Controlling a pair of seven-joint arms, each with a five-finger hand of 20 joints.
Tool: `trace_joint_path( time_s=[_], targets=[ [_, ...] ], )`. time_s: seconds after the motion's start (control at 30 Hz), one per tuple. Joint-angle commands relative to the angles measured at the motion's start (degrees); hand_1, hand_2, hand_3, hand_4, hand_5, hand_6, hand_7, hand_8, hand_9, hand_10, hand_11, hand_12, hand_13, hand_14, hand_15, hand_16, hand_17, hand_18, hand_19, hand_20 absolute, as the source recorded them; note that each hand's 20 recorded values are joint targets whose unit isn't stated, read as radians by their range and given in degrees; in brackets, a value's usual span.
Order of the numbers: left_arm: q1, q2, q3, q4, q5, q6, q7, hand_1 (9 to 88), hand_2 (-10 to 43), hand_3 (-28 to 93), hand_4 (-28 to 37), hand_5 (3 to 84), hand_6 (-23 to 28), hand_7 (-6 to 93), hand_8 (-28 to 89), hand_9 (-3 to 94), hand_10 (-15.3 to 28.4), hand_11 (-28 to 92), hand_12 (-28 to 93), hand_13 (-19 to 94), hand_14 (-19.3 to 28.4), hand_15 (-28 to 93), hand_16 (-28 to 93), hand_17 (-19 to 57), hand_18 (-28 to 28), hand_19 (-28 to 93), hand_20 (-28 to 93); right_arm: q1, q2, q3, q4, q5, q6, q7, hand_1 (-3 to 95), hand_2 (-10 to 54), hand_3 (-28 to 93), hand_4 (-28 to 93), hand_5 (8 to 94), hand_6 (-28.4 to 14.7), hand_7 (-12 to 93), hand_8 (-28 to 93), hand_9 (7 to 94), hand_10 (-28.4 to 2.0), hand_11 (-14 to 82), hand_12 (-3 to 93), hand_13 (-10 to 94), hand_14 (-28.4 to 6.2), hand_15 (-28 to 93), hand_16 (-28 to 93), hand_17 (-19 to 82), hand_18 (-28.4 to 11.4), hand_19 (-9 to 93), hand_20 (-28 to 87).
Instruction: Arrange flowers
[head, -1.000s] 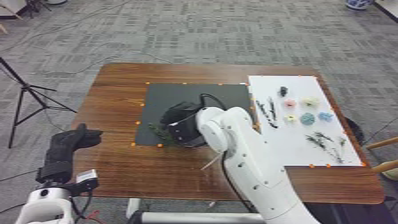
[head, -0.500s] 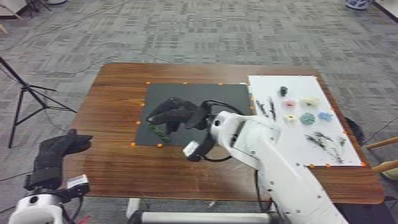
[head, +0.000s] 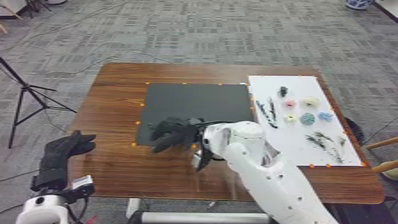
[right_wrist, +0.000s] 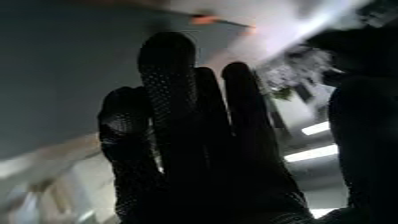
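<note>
1. Pink flower (head: 290, 104), small, rounded, on the white sheet (head: 302, 83); cream flower (head: 310, 101) just to its right.
2. Yellow flower (head: 290, 118), nearer the robot than the pink one; then, rightward, teal flower (head: 307, 119) and blue flower (head: 325, 117).
3. Dark sprig (head: 282, 92), short, beyond the pink flower.
4. Dark stems (head: 273, 113), long, lying left of the flowers.
5. Green sprigs (head: 319, 140), thin, branching, toward the sheet's near end.

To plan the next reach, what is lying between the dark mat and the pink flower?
In the head view, dark stems lie between the dark mat and pink flower, on the white sheet.
</note>
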Motion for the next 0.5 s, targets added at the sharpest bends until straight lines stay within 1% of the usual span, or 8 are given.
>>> trace_joint_path(
  time_s=[0.03, 0.13, 0.17, 0.2, 0.3, 0.4, 0.47, 0.5],
  targets=[
    [0.74, -1.64, 0.97, -0.28, -0.04, -1.17, -0.66, 24.2, 12.2, 65, -28.3, 60.8, 2.3, 21.3, -7, 62.2, 15.8, 28, 18, 44, 20.6, 40, 2, 1.8, 15.7, 26, 26, -0.06, 2.24, 1.72, 1.55, 3.04, 1.65, 2.37, 19.2, 7.4, 65, -13, 49.8, -6.5, 9, -6, 46.5, -14.0, 5.6, 11.7, 68, -16.7, 62, 27, 34, -25.5, 81, 57],
    [1.1, -1.84, 1.02, -0.48, 0.08, -1.03, -0.81, 24.2, 12.3, 65, -28.3, 60.9, 2.3, 21.2, -7, 62.3, 15.8, 28, 18, 44, 20.5, 40, 2, 1.8, 15.7, 26, 26, -0.9, 3.74, 2.06, 1.39, 3.25, 2.08, 2.35, 19.2, 7.3, 65, -13, 50.1, -6.7, 9, -6, 46.8, -14.0, 5.7, 11.9, 68, -16.6, 62, 27, 35, -25.6, 82, 57],
    [1.0, -1.84, 1.01, -0.35, -0.11, -1.07, -0.64, 24.2, 12.3, 65, -28.3, 60.9, 2.3, 21.3, -7, 62.2, 15.8, 28, 18, 44, 20.5, 40, 2, 1.8, 15.7, 26, 26, -1.05, 4.38, 2.05, 1.07, 4.16, 1.88, 3.03, 19.1, 7.2, 65, -13, 50.4, -6.8, 9, -6, 47.0, -14.0, 5.7, 11.9, 68, -16.6, 63, 27, 35, -25.6, 82, 57],
    [1.41, -1.91, 0.83, -0.54, -0.35, -0.79, -0.52, 24.2, 12.2, 65, -28.3, 61.0, 2.3, 21.3, -7, 62.2, 15.8, 28, 18, 44, 20.5, 40, 2, 1.8, 15.7, 26, 26, -1.39, 4.44, 2.26, 1.0, 4.46, 1.65, 3.11, 19.1, 7.2, 65, -13, 50.5, -6.8, 9, -6, 47.3, -14.0, 5.8, 11.9, 68, -16.7, 63, 27, 35, -25.6, 82, 57],
    [1.48, -1.97, 0.61, -0.61, -0.31, -1.11, -0.72, 24.1, 12.2, 65, -28.3, 61.0, 2.3, 21.5, -7, 62.2, 15.8, 29, 18, 44, 20.6, 40, 1, 1.8, 15.7, 26, 26, -2.33, 5.12, 2.19, 0.6, 4.89, 1.63, 3.41, 19.1, 7.1, 65, -13, 50.7, -6.7, 9, -6, 47.7, -14.1, 5.8, 11.9, 68, -16.6, 63, 27, 35, -25.5, 82, 57],
    [0.94, -1.86, 0.87, -0.49, -0.22, -1.29, -0.89, 24.1, 12.2, 65, -28.3, 61.1, 2.4, 21.5, -7, 62.2, 15.8, 29, 18, 44, 20.6, 40, 1, 1.8, 15.7, 26, 26, -2.96, 5.09, 1.93, 0.24, 5.58, 1.2, 3.71, 19.3, 7.1, 65, -13, 51.0, -6.8, 9, -6, 48.2, -14.4, 5.9, 11.9, 68, -16.8, 63, 27, 35, -25.4, 82, 57],
    [0.98, -2.01, 0.96, -0.54, -0.07, -1.62, -1.0, 24.1, 12.2, 65, -28.3, 61.1, 2.4, 21.5, -7, 62.2, 15.8, 29, 18, 44, 20.5, 40, 1, 1.8, 15.7, 26, 26, -3.26, 4.62, 1.95, -0.03, 6.23, -0.32, 3.77, 19.4, 7.2, 65, -13, 51.4, -6.9, 9, -6, 48.5, -14.6, 5.9, 11.9, 68, -16.7, 63, 26, 35, -25.3, 82, 56],
    [0.72, -1.99, 1.16, -0.46, -0.01, -1.81, -1.08, 24.1, 12.2, 65, -28.3, 61.1, 2.4, 21.5, -7, 62.2, 15.8, 29, 18, 44, 20.5, 40, 1, 1.7, 15.8, 26, 26, -3.34, 4.65, 1.63, -0.19, 7.09, -0.03, 4.14, 19.5, 7.2, 65, -13, 51.6, -6.9, 9, -6, 48.8, -14.5, 6.0, 11.9, 68, -16.7, 63, 26, 35, -25.4, 82, 57]
  ],
)
